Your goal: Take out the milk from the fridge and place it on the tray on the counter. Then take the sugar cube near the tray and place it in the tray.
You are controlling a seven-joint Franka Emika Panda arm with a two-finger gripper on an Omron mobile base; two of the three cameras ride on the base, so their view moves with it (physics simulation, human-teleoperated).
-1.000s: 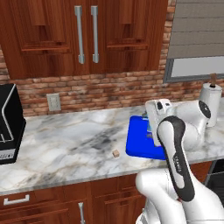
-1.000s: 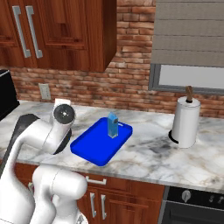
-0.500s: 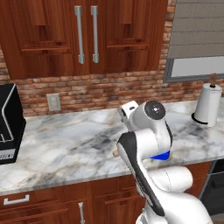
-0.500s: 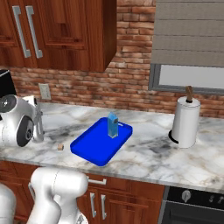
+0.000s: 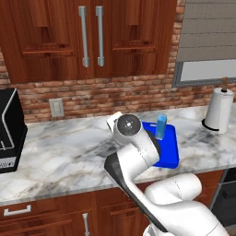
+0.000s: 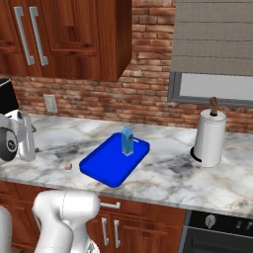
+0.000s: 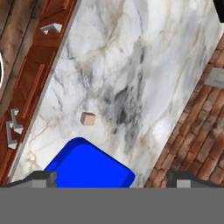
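Hand view shows the gripper [image 7: 111, 177] up high over the counter [image 7: 131, 57], its two finger tips spread wide apart and holding nothing. Between them lies a corner of the blue tray [image 7: 85, 166]. A bit farther on, the sugar cube [image 7: 88, 118] sits on the marble, near the tray but not touching it. Right base view shows the milk [image 6: 127, 142] standing upright in the tray.

Milk [image 5: 161, 126] upright on tray [image 5: 169, 153]

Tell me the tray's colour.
The tray is solid bright blue, shown best in the right base view.
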